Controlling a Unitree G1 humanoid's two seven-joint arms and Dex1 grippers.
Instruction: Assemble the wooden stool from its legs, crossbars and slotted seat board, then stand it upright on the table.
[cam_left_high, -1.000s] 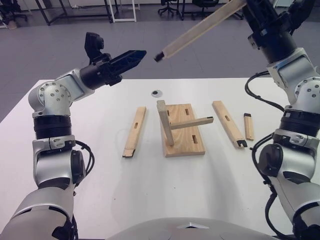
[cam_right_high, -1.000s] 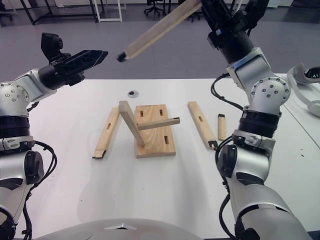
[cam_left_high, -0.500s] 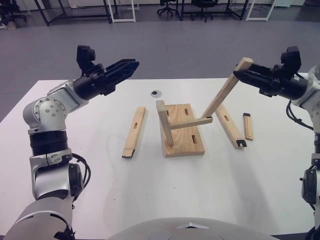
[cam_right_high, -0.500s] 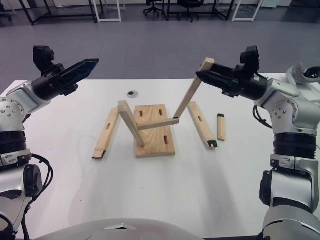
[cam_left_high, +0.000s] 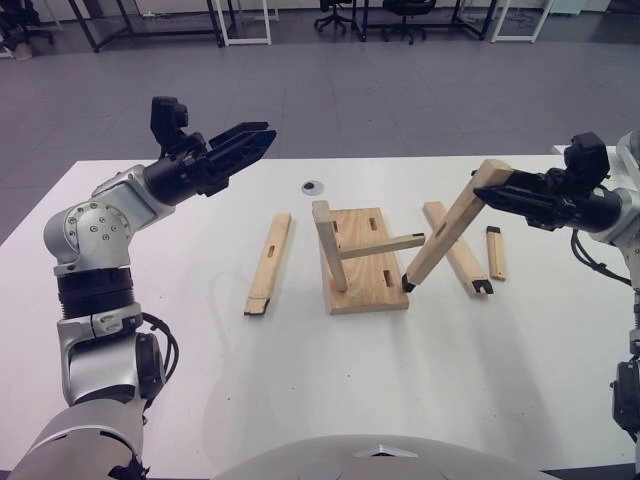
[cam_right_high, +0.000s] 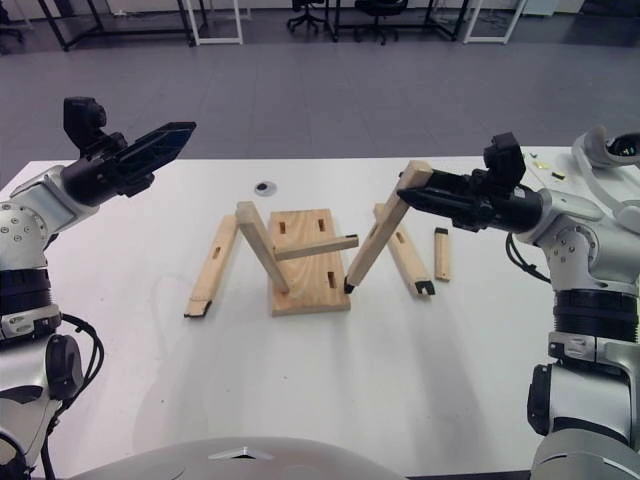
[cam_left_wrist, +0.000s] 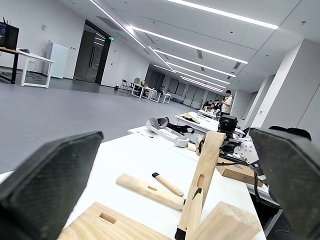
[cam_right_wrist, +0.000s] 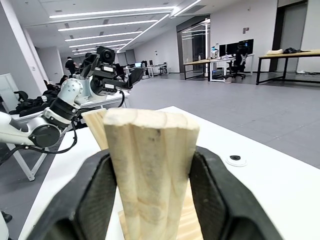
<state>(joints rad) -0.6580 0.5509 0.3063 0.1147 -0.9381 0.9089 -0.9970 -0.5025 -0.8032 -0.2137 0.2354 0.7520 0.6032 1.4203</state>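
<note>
Tilted leg (cam_left_high: 445, 232) pinched at its top end by right pincer (cam_left_high: 495, 189); its dark lower tip sits at the right edge of the slotted seat board (cam_left_high: 365, 292), which lies flat mid-worktop (cam_left_high: 300, 380). Fitted leg (cam_left_high: 330, 245) stands slanted from the board, crossbar (cam_left_high: 385, 245) jutting right. Loose leg (cam_left_high: 270, 262) lies left of the board; spare leg (cam_left_high: 468, 266) and short crossbar (cam_left_high: 497, 252) lie right. Left pincer (cam_left_high: 250, 140) spread, raised over the far-left worktop.

Tan leg (cam_left_high: 449, 229), blk-tipped; wht table (cam_left_high: 300, 375)

leg (cam_left_high: 448, 230) lowered, foot now at seat board (cam_left_high: 372, 288) edge
</note>
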